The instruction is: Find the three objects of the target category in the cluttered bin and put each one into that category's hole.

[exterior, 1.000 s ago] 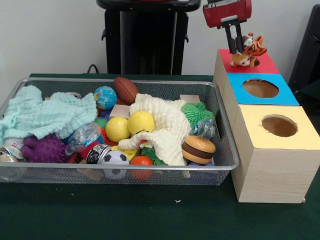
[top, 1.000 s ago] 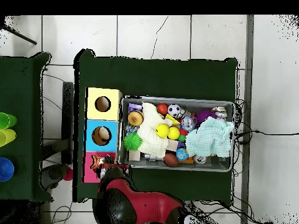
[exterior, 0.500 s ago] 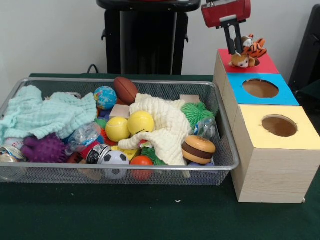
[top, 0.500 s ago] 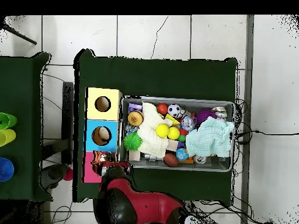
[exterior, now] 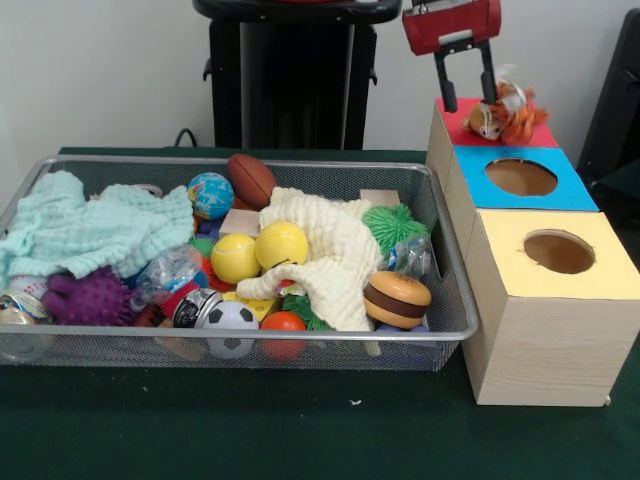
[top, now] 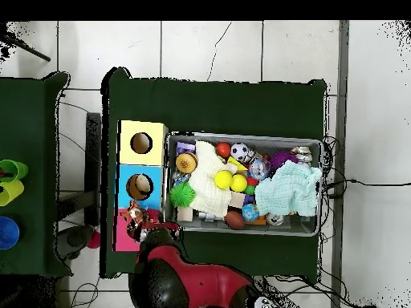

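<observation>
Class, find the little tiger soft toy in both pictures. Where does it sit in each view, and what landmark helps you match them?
Front view: the tiger toy lies on the red-topped box at upper right, beside the open gripper.
Overhead view: the tiger toy lies at lower left, on the same red-topped box.
Shared landmark: the blue-topped box next to the red one.

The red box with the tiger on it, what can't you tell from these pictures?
- Red box's hole: front view, the tiger toy covers it; overhead, too small.
- Whether the tiger is dropping in: blurred in front view.
- Arm above the open gripper: cut off by the top edge.
</observation>
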